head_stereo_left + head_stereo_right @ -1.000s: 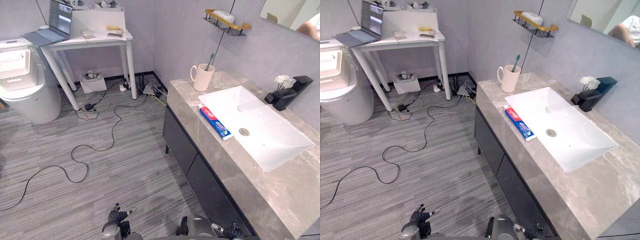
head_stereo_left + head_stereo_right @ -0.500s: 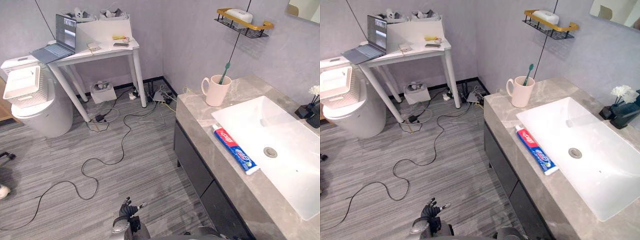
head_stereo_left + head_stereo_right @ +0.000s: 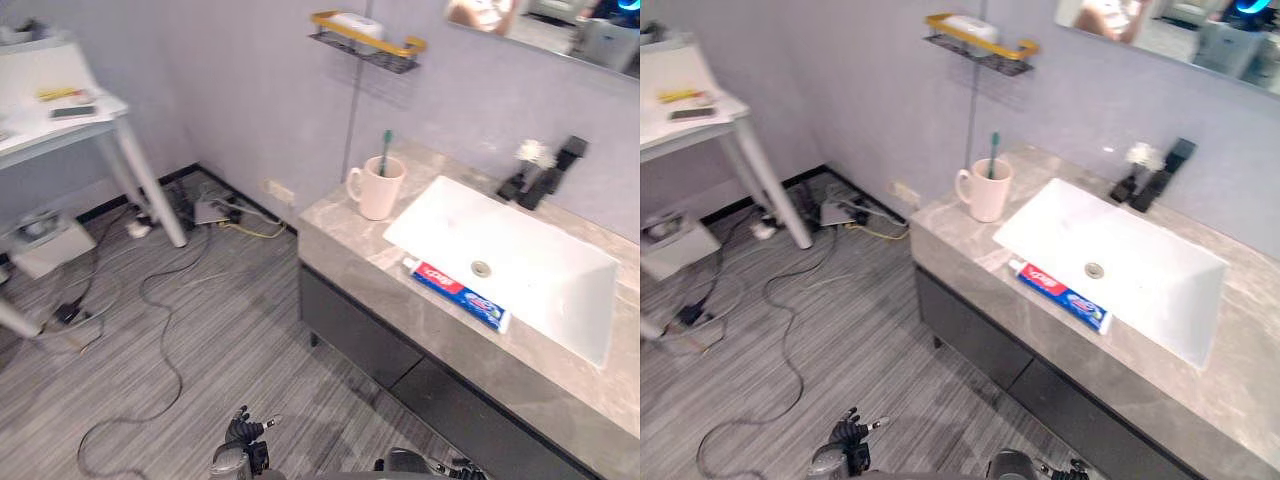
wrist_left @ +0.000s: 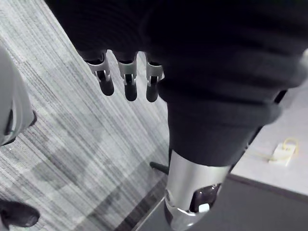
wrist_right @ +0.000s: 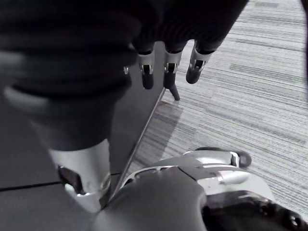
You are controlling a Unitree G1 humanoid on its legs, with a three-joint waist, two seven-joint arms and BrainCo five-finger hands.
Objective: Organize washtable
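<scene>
A grey stone washtable (image 3: 352, 258) with a white sink (image 3: 520, 262) stands at the right. A pale cup (image 3: 376, 188) holding a green toothbrush (image 3: 386, 148) sits at the counter's far left corner. A red and blue toothpaste tube (image 3: 457, 294) lies flat along the sink's front edge. A black faucet (image 3: 546, 170) with a small white flower (image 3: 529, 152) beside it stands behind the sink. My left hand (image 4: 130, 86) hangs low over the floor, open and holding nothing. My right hand (image 5: 168, 72) hangs beside the dark cabinet, open too.
Dark cabinet drawers (image 3: 365, 335) sit under the counter. A gold-railed wall shelf (image 3: 366, 38) with a white soap hangs above the cup. A white desk (image 3: 60, 115) stands at the left, with a white box (image 3: 40, 240) and cables (image 3: 150, 300) on the floor below it.
The whole picture has swung, so the camera has moved: the washtable sits more centred and the desk has slid to the left edge. Nothing on the counter has moved. Both hands still hang low.
</scene>
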